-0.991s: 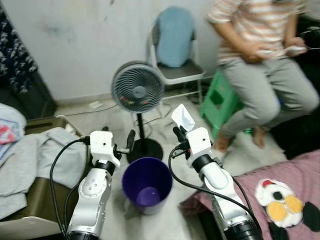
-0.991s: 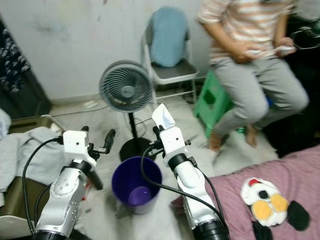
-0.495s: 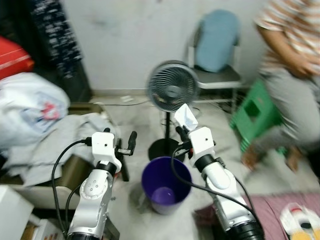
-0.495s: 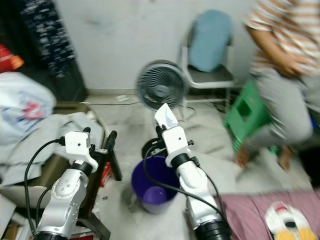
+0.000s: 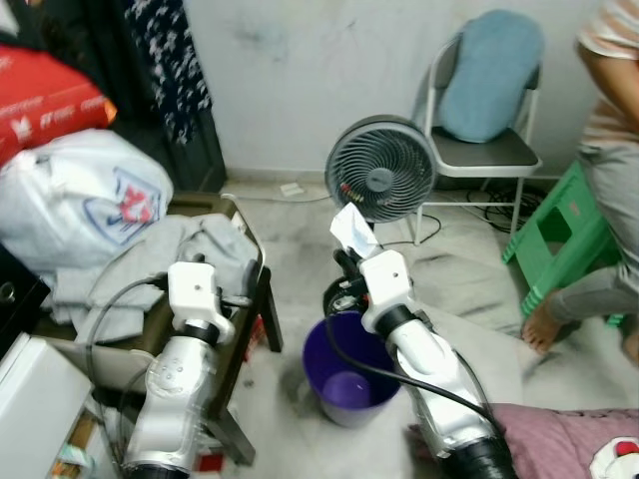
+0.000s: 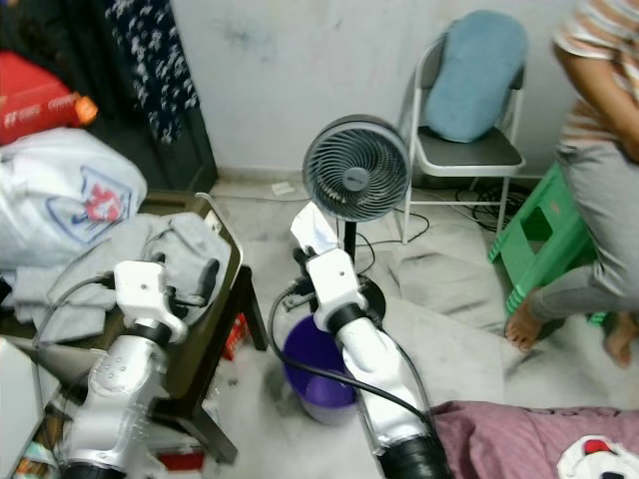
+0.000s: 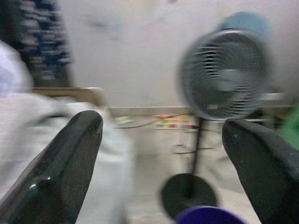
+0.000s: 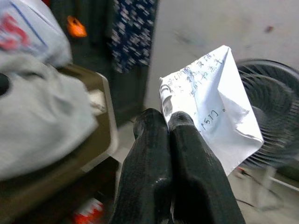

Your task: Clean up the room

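Observation:
My right gripper (image 5: 345,258) is shut on a crumpled white paper (image 5: 352,229) with handwriting, which sticks up above its fingertips (image 8: 180,122). It hovers over the far rim of a purple bin (image 5: 348,385) standing on the floor. The bin looks almost empty inside. My left gripper (image 6: 207,276) is open and holds nothing. It is raised beside the corner of a low table (image 5: 249,248), to the left of the bin. Its two black fingers (image 7: 70,149) stand wide apart, and the bin's rim (image 7: 205,214) shows low between them.
A standing fan (image 5: 382,182) is just behind the bin. A folding chair (image 5: 481,150) with a blue cushion, a green stool (image 5: 561,236) and a seated person (image 5: 611,150) are at the right. Grey clothes (image 5: 180,261) and a white bag (image 5: 88,200) cover the table.
The camera has swung left, bringing the table and bags into view and pushing the person to the edge. Both arms have swung left with it; the paper stays gripped above the bin.

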Available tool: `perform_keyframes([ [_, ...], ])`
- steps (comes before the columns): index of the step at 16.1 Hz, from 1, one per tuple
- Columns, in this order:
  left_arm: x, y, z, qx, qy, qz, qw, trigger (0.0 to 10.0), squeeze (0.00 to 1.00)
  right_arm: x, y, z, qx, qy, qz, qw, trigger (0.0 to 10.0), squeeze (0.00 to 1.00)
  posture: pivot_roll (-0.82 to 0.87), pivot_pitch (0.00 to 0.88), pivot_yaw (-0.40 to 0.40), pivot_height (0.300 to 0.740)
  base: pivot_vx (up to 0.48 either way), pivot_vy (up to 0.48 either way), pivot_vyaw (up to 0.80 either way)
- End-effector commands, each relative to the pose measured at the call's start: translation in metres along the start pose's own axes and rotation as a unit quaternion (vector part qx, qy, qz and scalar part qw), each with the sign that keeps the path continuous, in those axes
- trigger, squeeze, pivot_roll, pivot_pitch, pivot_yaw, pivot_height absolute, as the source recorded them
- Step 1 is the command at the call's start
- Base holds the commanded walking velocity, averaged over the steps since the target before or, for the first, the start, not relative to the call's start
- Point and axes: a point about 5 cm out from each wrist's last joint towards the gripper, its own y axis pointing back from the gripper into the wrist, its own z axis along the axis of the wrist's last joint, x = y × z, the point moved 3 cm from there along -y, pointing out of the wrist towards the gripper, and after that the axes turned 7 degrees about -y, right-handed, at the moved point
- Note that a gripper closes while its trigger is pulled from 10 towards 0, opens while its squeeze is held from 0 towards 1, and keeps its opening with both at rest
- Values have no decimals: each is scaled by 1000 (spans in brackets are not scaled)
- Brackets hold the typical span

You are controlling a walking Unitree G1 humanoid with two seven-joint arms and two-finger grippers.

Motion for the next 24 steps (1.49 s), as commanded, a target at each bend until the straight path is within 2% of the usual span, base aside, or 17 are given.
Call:
perform_keyframes([
  [1,1,1,4,-9,-3,-12,1000,10000,0,0,-1,-2,5,-5,-7,1000,10000,0,59,0,21,740,0,0,0],
  [3,-16,6,10,-25,-15,-75,997,10000,0,-5,-1,-5,16,-3,-22,1000,10000,0,57,0,16,740,0,0,0],
  [5,-27,11,11,-25,-28,-112,993,10000,0,-10,-2,-7,23,-5,-36,999,10000,0,59,0,15,740,0,0,0],
  [8,-25,12,9,-21,-28,-105,994,10000,0,-15,-3,-9,27,-21,-52,998,10000,0,61,0,14,740,0,0,0],
  [15,-23,12,11,-28,-16,-103,994,10000,0,-13,-3,-9,29,-11,-48,998,10000,0,61,0,14,740,0,0,0],
  [21,-23,14,12,-26,-13,-110,994,10000,0,-13,-4,-11,35,-29,-59,997,10000,0,58,0,21,740,291,0,-800],
  [24,-23,14,11,-25,-13,-110,994,10000,0,-12,-4,-9,28,-33,-53,998,10000,0,57,0,21,740,276,0,0],
])
